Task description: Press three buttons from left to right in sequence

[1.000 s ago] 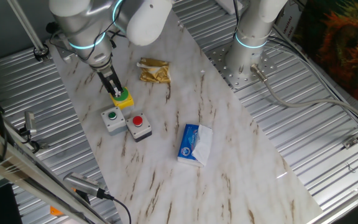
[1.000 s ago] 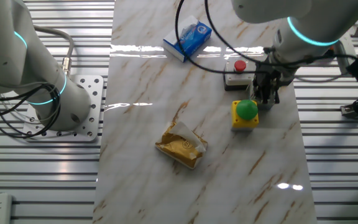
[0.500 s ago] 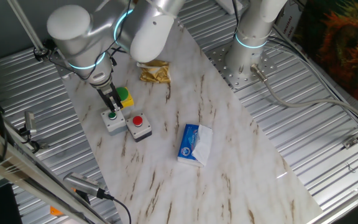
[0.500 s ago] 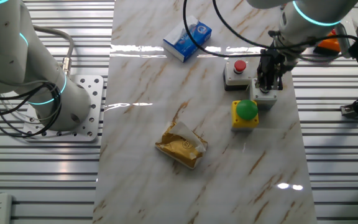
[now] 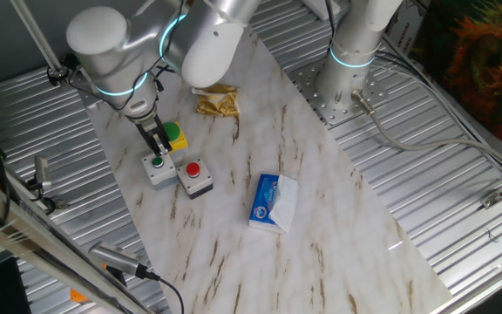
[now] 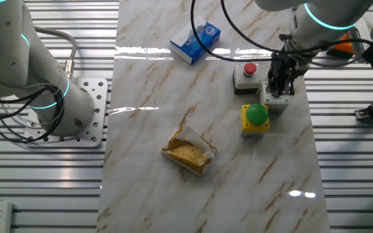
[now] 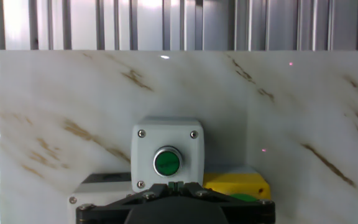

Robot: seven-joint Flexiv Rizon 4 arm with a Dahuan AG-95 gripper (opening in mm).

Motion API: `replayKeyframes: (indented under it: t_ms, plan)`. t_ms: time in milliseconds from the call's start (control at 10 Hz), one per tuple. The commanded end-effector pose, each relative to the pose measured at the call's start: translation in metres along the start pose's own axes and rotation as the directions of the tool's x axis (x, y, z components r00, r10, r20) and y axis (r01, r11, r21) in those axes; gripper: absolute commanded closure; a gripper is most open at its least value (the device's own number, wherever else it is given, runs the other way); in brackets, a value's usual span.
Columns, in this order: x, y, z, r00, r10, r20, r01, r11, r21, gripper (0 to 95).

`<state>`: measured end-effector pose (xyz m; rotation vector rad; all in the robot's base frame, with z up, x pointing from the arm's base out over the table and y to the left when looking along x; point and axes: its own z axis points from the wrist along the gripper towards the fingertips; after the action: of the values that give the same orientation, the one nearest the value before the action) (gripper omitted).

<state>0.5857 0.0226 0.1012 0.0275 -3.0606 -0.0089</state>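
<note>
On the marble table, three buttons, two packets.

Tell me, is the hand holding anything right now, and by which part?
Nothing is held. The hand sits over the small green button on the grey box, with no object between its fingers.

My claw hides the grey box with the small green button in the other fixed view.
</note>
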Motion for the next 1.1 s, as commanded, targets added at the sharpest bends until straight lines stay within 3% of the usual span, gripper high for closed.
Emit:
replayKeyframes:
  t_ms: [100, 600, 700, 1100]
  plan:
    - [-0.0012, -0.0008, 0.0031, 1.000, -0.003, 0.004, 0.003, 1.000, 0.002, 57.0]
    - [-0.0028, -0.0039, 0.0056, 1.000, -0.006, 0.001, 0.006, 1.000, 0.005, 57.0]
    - [-0.0029, -0.0051, 0.0052, 1.000, -0.007, -0.001, 0.007, 1.000, 0.005, 76.0]
    - [-0.0041, -0.0101, 0.0056, 1.000, -0.019, 0.000, 0.019, 1.000, 0.001, 76.0]
